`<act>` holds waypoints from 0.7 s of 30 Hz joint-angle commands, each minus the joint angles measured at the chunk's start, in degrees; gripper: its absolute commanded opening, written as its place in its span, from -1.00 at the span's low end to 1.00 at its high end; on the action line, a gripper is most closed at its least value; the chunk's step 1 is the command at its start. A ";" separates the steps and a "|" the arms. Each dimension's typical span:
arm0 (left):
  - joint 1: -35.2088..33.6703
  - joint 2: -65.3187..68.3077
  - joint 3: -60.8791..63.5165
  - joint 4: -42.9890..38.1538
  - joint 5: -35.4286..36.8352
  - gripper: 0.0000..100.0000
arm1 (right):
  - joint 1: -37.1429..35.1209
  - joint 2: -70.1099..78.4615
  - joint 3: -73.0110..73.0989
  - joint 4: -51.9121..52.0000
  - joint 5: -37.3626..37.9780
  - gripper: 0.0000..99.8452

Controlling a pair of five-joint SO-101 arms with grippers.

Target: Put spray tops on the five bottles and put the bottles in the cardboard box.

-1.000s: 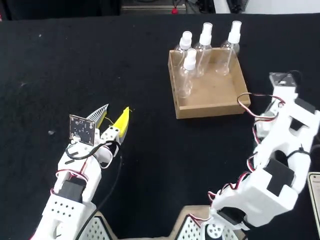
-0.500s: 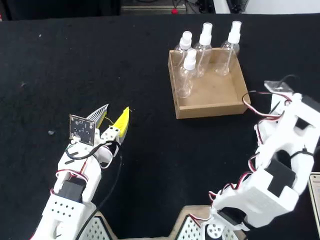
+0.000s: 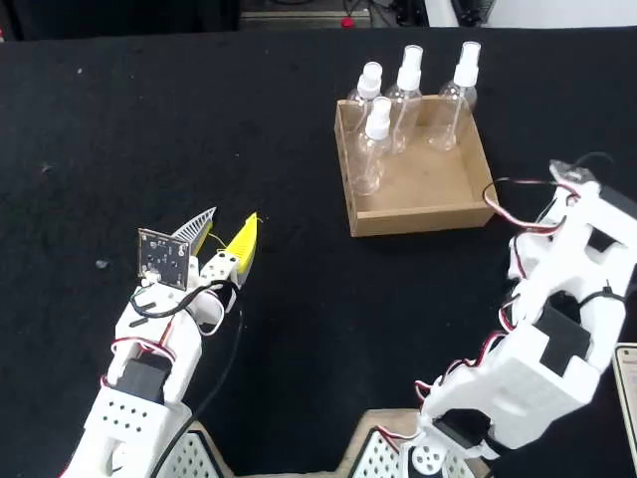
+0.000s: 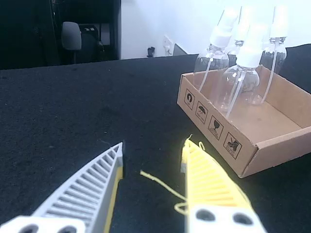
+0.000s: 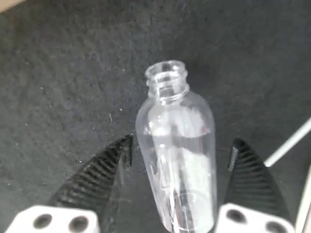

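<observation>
Four clear bottles (image 3: 376, 124) with white spray tops stand in the cardboard box (image 3: 418, 217) at the back right of the table. A fifth clear bottle (image 5: 175, 160) has no top and lies on the black table, neck pointing away from the wrist. My right gripper (image 5: 182, 141) is open, one black finger on each side of it and not touching. A thin white tube (image 5: 291, 141) lies beside it. My left gripper (image 3: 232, 214) is open and holds nothing, low over the table left of the box (image 4: 214, 131).
The right arm (image 3: 562, 299) is folded at the table's right edge, just right of the box. Black cloth (image 3: 199, 119) covers the table. A loose yellow thread (image 4: 160, 182) hangs off the left gripper's yellow finger.
The right arm's wrist has shifted a little toward the near edge. The left arm and the box with its bottles have not moved.
</observation>
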 commanded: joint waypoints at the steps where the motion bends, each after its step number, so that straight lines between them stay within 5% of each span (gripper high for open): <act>1: 0.75 -0.62 1.27 0.09 -0.35 -0.61 | -0.62 -3.65 -10.15 6.95 -0.70 -0.45; 5: 0.57 -0.88 1.27 0.09 -0.35 -0.61 | 3.43 -4.18 -20.26 8.79 -4.66 -0.45; 11: 0.66 -0.88 1.27 0.09 -0.35 -0.61 | 9.85 6.81 -26.07 -3.25 -15.12 -0.45; 21: 0.57 -0.88 1.27 0.00 -0.35 -0.61 | 10.64 31.87 -53.32 -3.52 -19.08 -0.45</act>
